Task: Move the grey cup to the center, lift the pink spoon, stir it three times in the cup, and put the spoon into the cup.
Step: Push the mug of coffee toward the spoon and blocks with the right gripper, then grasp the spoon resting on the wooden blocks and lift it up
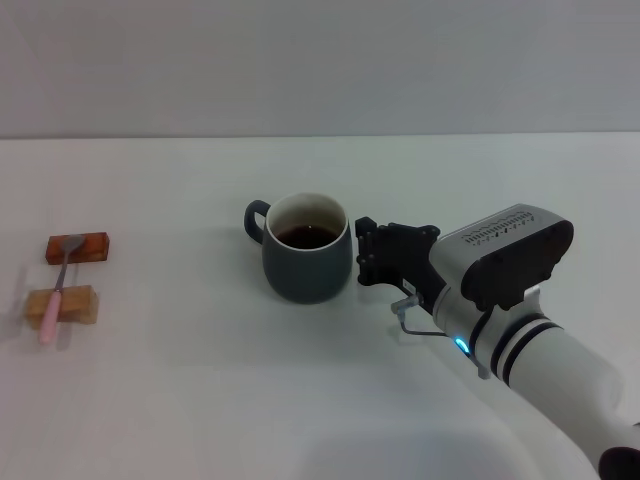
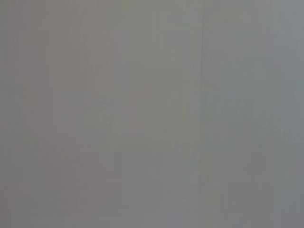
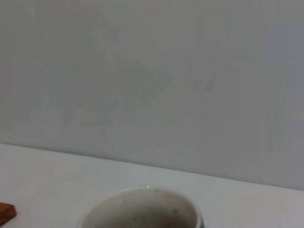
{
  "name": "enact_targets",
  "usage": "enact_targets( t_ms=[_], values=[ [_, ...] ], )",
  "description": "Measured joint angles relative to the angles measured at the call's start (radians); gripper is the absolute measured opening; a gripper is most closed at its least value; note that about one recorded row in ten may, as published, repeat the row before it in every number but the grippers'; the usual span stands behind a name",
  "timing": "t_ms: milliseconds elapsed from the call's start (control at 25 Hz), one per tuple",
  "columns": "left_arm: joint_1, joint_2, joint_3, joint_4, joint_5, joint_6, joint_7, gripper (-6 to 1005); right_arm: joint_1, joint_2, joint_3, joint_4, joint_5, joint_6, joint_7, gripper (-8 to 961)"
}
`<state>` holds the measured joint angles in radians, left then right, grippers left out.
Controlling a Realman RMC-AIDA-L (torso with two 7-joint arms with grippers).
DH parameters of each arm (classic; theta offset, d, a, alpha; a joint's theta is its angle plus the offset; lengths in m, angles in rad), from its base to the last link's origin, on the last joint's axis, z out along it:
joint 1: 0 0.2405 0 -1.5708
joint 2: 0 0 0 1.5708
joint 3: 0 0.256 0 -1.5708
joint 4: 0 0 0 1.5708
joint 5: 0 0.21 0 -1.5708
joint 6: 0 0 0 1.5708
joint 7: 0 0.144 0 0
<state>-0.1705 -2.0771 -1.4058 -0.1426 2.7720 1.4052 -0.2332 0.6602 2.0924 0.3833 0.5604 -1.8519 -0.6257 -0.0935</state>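
Mid-table: grey cup, dark liquid inside, handle pointing left. Right gripper just beside its right wall, shut; can't tell whether it touches. Pink spoon far left, lying across two wooden blocks.

Cup mid tabletop, handle toward left. Right gripper just beside cup's right side. Spoon far left, lying across two blocks, one behind other. Liquid in cup.
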Motion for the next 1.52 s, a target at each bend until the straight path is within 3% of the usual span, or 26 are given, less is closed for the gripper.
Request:
enact_targets(
  t_ms=[1000, 1320, 1520],
  values=[
    [-0.021, -0.001, 0.024, 0.000, -0.002, -0.004, 0.000, 815, 0.001, 0.000, -0.015, 0.044, -0.093, 0.022, 0.000, 0],
    [-0.029, -0.001, 0.039, 0.000, -0.002, -0.016, 0.000, 815, -0.078, -0.002, 0.001, 0.018, -0.095, -0.085, 0.000, 0],
    [-0.025, -0.001, 0.067, 0.000, -0.005, -0.013, -0.001, 815, -0.164, -0.004, 0.003, -0.022, -0.091, -0.219, 0.000, 0]
  ],
)
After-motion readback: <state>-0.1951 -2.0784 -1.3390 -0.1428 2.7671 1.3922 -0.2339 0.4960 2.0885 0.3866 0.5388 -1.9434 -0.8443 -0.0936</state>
